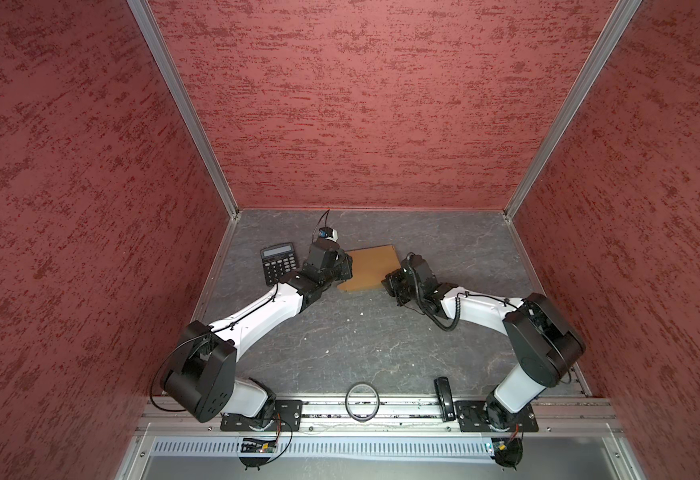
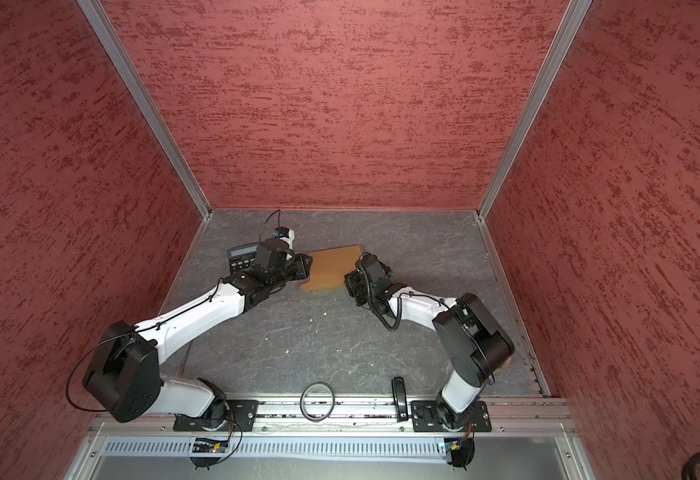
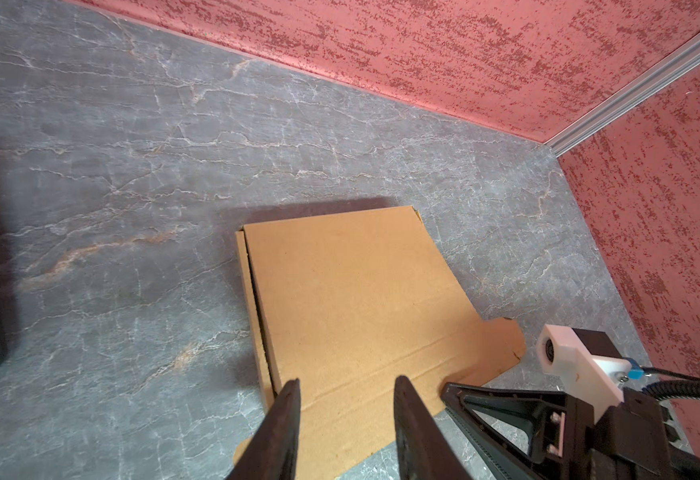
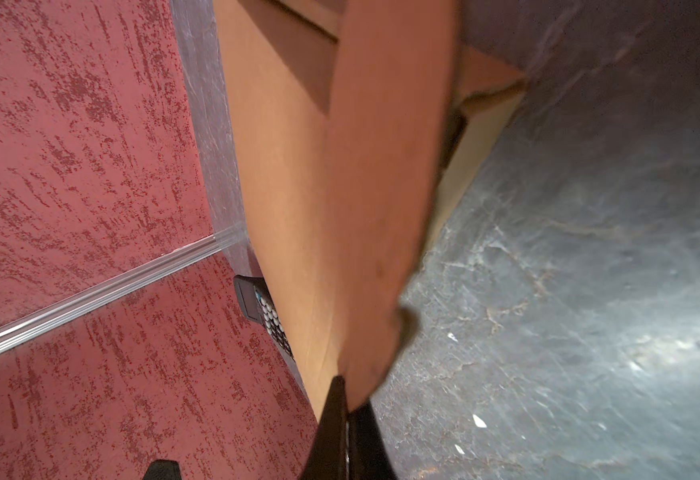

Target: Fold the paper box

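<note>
The box (image 1: 371, 266) lies in the far half of the counter (image 1: 361, 332), about midway between its side edges, and a calculator (image 1: 277, 262) sits near it toward the far left corner. The left fingers (image 3: 288, 411) stand partly open over the box's edge, gripping nothing; whether they touch it I cannot tell. The right fingers (image 4: 338, 415) are pinched tight on a raised flap of the box.

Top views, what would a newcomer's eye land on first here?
The tan paper box lies toward the back of the grey table, ringed by red speckled walls. The right tool pinches one flap; the left tool hangs open over the box's edge, and a black calculator lies nearby.
</note>
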Robot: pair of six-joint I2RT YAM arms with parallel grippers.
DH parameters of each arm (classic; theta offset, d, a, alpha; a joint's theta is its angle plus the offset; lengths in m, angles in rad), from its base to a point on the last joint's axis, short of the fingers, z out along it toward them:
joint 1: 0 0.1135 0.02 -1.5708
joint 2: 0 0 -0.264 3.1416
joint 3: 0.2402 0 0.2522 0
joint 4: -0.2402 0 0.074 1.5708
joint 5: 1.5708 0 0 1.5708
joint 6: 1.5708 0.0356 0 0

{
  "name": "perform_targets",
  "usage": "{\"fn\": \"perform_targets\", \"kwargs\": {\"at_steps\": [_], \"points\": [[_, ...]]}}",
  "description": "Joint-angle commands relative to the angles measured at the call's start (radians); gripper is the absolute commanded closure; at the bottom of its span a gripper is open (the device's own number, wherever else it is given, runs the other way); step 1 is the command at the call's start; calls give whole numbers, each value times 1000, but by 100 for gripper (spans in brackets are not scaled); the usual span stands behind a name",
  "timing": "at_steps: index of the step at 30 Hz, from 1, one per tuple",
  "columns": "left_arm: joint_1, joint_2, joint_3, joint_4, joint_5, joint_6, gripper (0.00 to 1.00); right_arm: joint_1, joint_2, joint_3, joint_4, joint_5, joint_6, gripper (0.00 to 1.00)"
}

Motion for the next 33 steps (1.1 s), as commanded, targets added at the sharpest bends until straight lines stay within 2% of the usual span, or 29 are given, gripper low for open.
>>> {"fn": "perform_targets", "kwargs": {"at_steps": [1,9,18,22,26,33], "points": [[9,-32,-14,-23,11,-5,61,11,6,-30,28,45,146,97],[12,-53,-33,-36,7,-8,60,16,47,-68,97,48,173,95],[17,-67,-42,-49,4,-8,54,21,117,-85,176,42,201,94],[24,-71,-48,-51,4,-8,50,19,134,-85,200,44,204,88],[38,-79,-52,-54,2,-10,38,21,127,-89,218,34,200,77],[90,-109,-45,-54,-22,3,2,21,-43,-107,61,74,111,64]]}}
